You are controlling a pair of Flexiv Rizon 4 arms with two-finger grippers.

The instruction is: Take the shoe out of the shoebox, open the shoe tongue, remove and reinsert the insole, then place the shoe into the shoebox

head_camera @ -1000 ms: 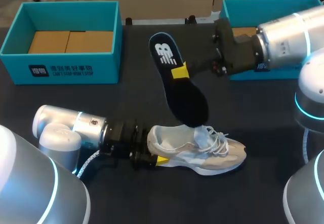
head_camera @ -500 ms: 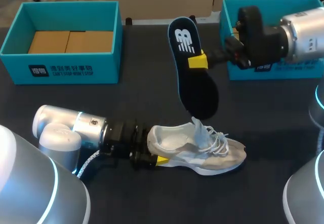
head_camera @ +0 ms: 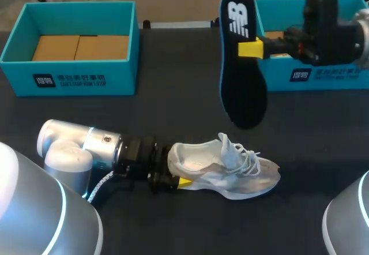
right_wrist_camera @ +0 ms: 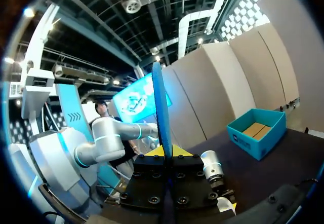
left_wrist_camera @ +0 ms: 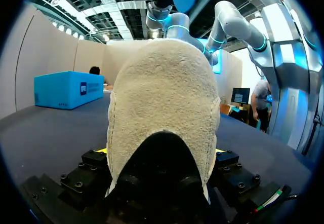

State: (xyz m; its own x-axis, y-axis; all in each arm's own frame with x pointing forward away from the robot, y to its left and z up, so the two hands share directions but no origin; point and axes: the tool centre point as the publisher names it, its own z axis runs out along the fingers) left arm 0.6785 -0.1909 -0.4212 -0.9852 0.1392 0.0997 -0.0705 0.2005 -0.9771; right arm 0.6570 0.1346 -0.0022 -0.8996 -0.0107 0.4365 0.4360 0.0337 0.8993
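Flanking the far side of the dark table (head_camera: 173,111) are two teal boxes, the left shoebox (head_camera: 69,79) and the right shoebox (head_camera: 323,81), with bare tabletop between them. One shoe (head_camera: 225,168) lies near the front edge, its heel clamped by the left gripper (head_camera: 173,181). One insole (head_camera: 242,87) hangs above the table, pinched by the right gripper (head_camera: 251,48).

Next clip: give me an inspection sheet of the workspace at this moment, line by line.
Surface: dark table.
Job's things: pale shoe stands on its sole near the front, tongue raised; dark insole is out, held in the air above it; left box and right box are open at the back.
Clutter: small dark bits at the far edge, too small to identify.
Tools: left tool shut on the shoe's heel; right tool shut on the insole's middle.
Cables: light cable loops beside the left arm's wrist.
Surroundings: nothing seen reaching over the table.
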